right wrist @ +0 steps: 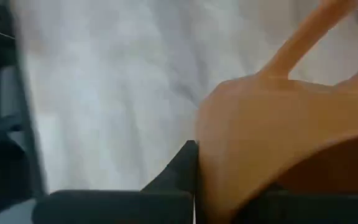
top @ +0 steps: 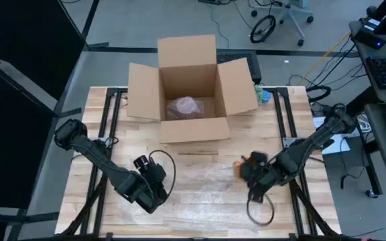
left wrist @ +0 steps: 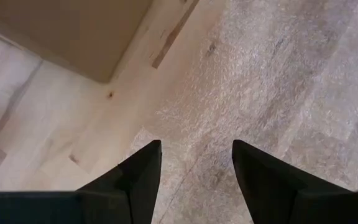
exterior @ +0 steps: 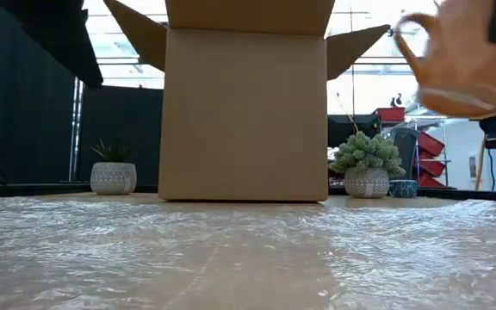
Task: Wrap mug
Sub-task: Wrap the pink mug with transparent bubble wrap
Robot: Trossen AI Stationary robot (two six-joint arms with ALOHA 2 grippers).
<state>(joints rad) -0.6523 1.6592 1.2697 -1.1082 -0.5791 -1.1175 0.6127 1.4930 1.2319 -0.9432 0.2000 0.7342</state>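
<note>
An orange mug (top: pixel 238 166) hangs over the right part of a clear bubble-wrap sheet (top: pixel 200 177) spread on the table's near middle. My right gripper (top: pixel 248 172) is shut on it. In the low view the mug (exterior: pixel 455 60) is well above the sheet (exterior: pixel 231 250), with its handle (exterior: pixel 407 39) to one side. My left gripper (left wrist: pixel 194 168) stands open just above the sheet's left edge (left wrist: pixel 166 124), nothing between its fingers. My right gripper holds the mug by its wall. One finger (right wrist: pixel 188 165) lies against the outer side of the wall (right wrist: pixel 229 143); the mug itself hides the other finger. The mug is lifted clear of the sheet and somewhat tilted, its handle (right wrist: pixel 303 43) pointing away from the fingers.
An open cardboard box (top: pixel 186 87) stands at the table's far middle, flaps spread, with a pinkish wrapped bundle (top: pixel 185 107) inside. Small potted plants (exterior: pixel 367 164) stand on the table near its far edge. Bare wood (left wrist: pixel 55 124) lies between the sheet and the box.
</note>
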